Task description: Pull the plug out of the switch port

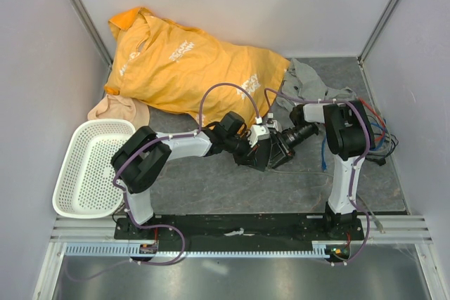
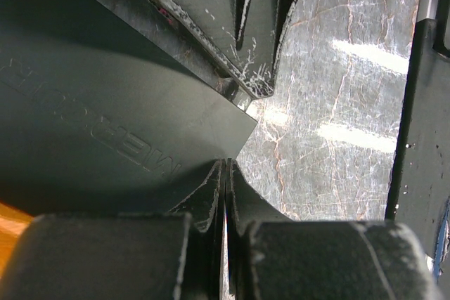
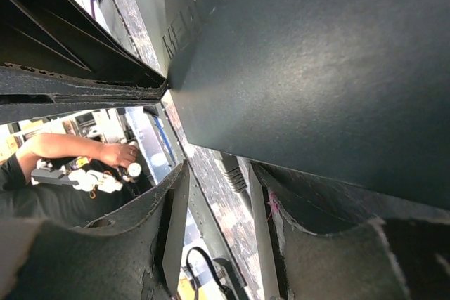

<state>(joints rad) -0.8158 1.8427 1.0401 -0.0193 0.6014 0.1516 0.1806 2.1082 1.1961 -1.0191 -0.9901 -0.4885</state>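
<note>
Right gripper (image 3: pixel 218 177) jaws stand spread either side of the plug (image 3: pixel 235 172), a probably stiff ribbed boot leaving the likely light, rigid switch (image 3: pixel 316 68) toward 6 o'clock, best pinched on its flanks; left gripper (image 2: pixel 226 173) jaws are pressed together by the switch's corner.

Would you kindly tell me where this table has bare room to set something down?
Bare mat lies between left arm and right arm, by the rail. Crowded: orange shirt and grey cloth behind, basket left, cables right.
</note>
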